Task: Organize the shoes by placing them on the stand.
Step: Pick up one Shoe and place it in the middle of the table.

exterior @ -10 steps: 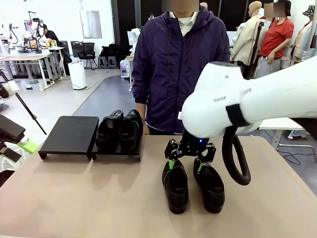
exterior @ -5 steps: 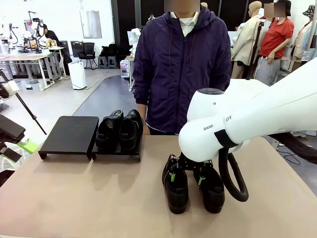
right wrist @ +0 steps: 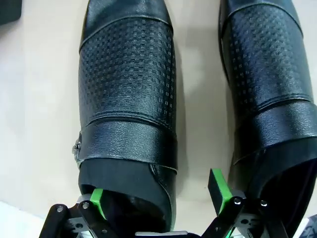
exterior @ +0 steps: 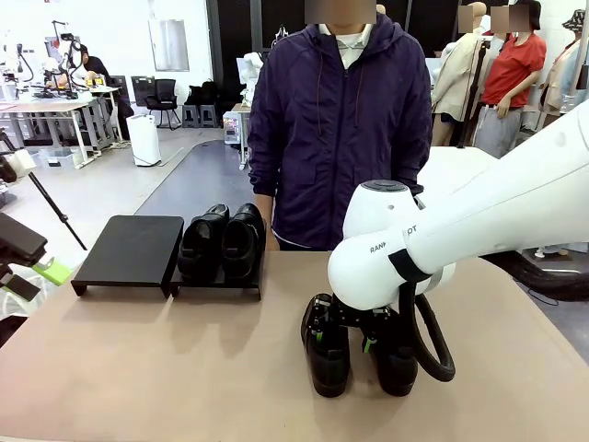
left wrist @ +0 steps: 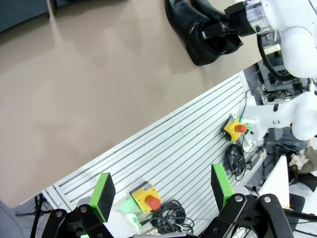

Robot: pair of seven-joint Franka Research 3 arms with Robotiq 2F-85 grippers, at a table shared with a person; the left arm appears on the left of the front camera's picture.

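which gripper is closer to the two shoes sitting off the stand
Right. The right gripper is down on the two shoes at their heel openings, fingers spread open. The left gripper hangs open beyond the table edge, far from them.

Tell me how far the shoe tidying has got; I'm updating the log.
Done: one pair of shoes sits on the stand's right panel. In hand: the open right gripper is at the heels of the second pair on the table, fingers over the shoe openings, nothing pinched yet. Left: gripping that pair and setting it on the bare left panel.
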